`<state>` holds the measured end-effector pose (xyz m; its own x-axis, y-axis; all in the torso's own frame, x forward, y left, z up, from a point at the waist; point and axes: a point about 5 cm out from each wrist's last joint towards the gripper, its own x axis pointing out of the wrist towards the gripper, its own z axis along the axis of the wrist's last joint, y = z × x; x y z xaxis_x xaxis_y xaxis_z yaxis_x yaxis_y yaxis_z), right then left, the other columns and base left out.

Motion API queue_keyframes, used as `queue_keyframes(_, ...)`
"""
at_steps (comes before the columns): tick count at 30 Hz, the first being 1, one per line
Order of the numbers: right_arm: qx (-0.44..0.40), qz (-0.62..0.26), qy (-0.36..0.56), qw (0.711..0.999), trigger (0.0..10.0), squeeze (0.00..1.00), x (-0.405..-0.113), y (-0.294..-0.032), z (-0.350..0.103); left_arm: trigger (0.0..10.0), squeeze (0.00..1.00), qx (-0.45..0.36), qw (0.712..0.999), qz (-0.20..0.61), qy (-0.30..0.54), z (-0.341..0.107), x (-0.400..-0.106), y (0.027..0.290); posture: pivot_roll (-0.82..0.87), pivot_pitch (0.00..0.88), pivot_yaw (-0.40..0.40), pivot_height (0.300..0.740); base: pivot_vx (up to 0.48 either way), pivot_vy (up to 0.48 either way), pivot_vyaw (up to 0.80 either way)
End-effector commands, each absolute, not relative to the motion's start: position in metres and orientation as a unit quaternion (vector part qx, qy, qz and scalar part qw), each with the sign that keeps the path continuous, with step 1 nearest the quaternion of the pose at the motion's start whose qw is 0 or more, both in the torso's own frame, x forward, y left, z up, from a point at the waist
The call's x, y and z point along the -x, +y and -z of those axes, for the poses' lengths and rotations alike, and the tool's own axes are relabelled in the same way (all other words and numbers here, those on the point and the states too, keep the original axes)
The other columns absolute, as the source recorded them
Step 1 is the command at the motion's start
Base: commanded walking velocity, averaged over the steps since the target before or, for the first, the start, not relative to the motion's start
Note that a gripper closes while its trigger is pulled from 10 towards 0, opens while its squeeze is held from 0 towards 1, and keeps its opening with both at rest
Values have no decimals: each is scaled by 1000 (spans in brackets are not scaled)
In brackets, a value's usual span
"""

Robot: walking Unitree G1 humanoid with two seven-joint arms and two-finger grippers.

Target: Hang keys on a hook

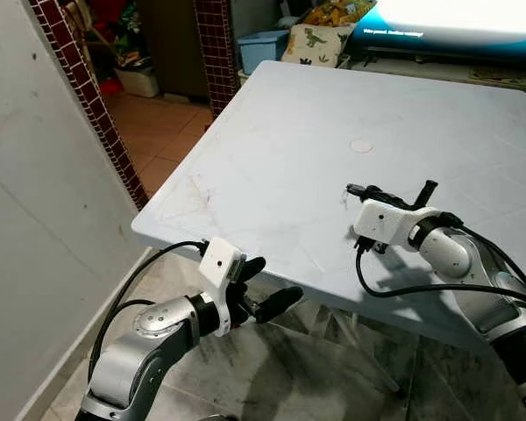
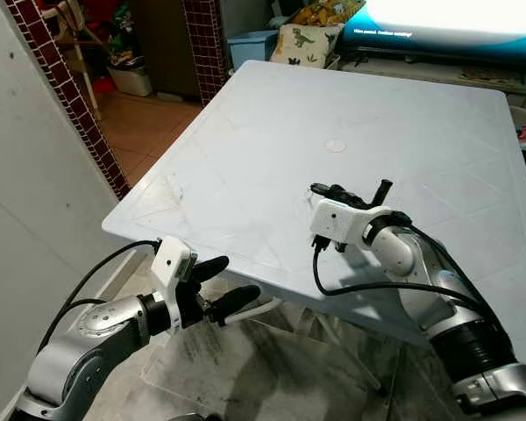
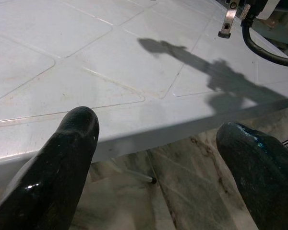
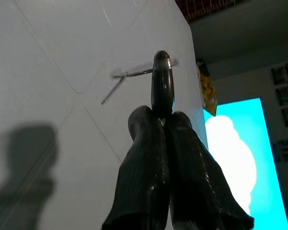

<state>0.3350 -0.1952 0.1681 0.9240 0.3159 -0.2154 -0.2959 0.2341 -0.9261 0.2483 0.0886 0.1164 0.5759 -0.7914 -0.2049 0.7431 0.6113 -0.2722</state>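
1 desk (image 1: 280, 149), 1 key (image 4: 162, 86) pinched in my right fingers (image 4: 149, 143). 2 arms, 2 fingers each. Bkgd: 1 lit screen (image 1: 456, 17), 1 dino cushion (image 1: 316, 42), 1 blue bin (image 1: 261, 48).

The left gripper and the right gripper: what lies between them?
A bare stretch of the white table and its near edge lie between the left gripper, below the edge, and the right gripper, which holds the key. The eye views show it.

Home living area: white plastic table (image 1: 280, 158), dinosaur cushion (image 1: 316, 42), lit TV screen (image 1: 456, 19), tiled floor (image 1: 162, 132).
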Motion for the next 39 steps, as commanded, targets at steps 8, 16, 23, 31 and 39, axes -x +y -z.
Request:
queue_keyframes(8, 582, 54, -262, 768, 0, 0, -337, -199, -266, 10000, 0, 70, 890, 423, 154, -115, -249, 93, -7, 51, 87, 740, 0, 0, 0)
queue_keyframes(16, 587, 30, -260, 766, 0, 0, -336, -191, -251, 10000, 0, 70, 891, 421, 152, -116, -251, 92, -7, 50, 87, 740, 0, 0, 0)
queue_keyframes(23, 585, 44, -265, 765, 0, 0, -336, -196, -252, 10000, 0, 68, 891, 422, 151, -116, -251, 92, -7, 50, 87, 740, 0, 0, 0)
queue_keyframes(31, 560, -5, -208, 802, 0, 0, -343, -194, -235, 10000, 0, 67, 891, 424, 150, -115, -251, 90, -12, 48, 88, 740, 0, 0, 0)
queue_keyframes(39, 486, -48, -170, 856, 0, 0, -346, -183, -220, 10000, 0, 54, 911, 387, 132, -118, -261, 95, -9, 45, 88, 740, 0, 0, 0)
